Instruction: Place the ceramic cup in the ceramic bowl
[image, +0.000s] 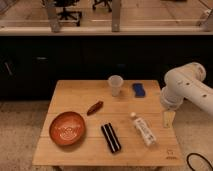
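The ceramic cup (115, 84), small, pale and tapered, stands upright at the back middle of the wooden table (75, 150). The ceramic bowl (67, 129), wide and orange-brown with pale rings inside, sits at the front left. My white arm (187, 87) reaches in from the right. Its gripper (168, 118) hangs over the table's right edge, well to the right of the cup and far from the bowl. It holds nothing that I can see.
A blue object (139, 90) lies right of the cup. A small brown object (94, 107) lies mid-table. A black oblong item (111, 137) and a white tube-shaped bottle (144, 129) lie at the front. A dark cabinet front (75, 60) stands behind the table.
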